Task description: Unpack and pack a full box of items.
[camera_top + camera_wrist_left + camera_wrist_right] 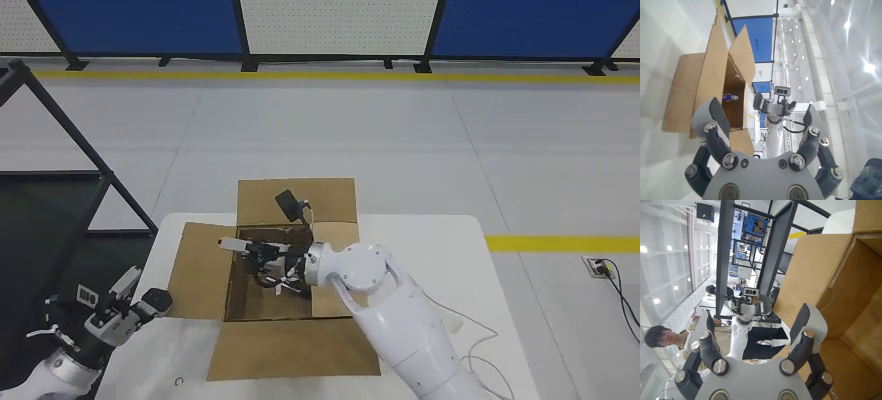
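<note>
An open cardboard box stands on the white table, three of its flaps folded outward and the right one inward. In the left wrist view a spray can with a blue label lies inside the box. My right gripper hovers over the box's opening, near its left wall, open and empty; one of its fingers is level with the cardboard wall. My left gripper hangs off the table's left side, open and empty, facing the box. The arm hides most of the box's inside from above.
A black metal frame stands to the left of the table, close to my left arm. Bare table surface lies right of the box. A yellow line marks the floor beyond the table.
</note>
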{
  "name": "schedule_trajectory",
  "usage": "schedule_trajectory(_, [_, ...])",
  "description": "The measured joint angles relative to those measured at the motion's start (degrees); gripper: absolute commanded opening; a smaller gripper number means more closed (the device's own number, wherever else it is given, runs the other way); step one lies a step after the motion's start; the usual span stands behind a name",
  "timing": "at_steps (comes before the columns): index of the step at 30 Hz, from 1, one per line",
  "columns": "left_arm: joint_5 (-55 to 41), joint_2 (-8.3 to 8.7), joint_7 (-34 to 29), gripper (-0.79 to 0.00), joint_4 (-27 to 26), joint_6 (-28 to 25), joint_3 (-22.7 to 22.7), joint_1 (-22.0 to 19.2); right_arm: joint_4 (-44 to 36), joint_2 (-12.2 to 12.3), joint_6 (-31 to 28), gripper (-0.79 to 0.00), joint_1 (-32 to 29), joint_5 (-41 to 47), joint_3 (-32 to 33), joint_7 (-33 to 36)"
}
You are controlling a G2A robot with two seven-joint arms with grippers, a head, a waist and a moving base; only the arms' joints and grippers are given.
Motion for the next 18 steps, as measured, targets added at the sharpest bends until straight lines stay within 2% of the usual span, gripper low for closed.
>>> schedule_trajectory(10, [-8.24,-0.57,-1.16,0.000,-0.19,-5.17,-4.28,3.34,10.41,-2.86,0.32,0.000,3.47,3.27,-5.74,-0.20])
schedule_trajectory(18, [-9.08,-0.70,-1.93,0.000,0.10,-5.48,-5.14,3.82,17.40,-5.38,0.03,0.000,6.72,4.11,-9.50,0.13])
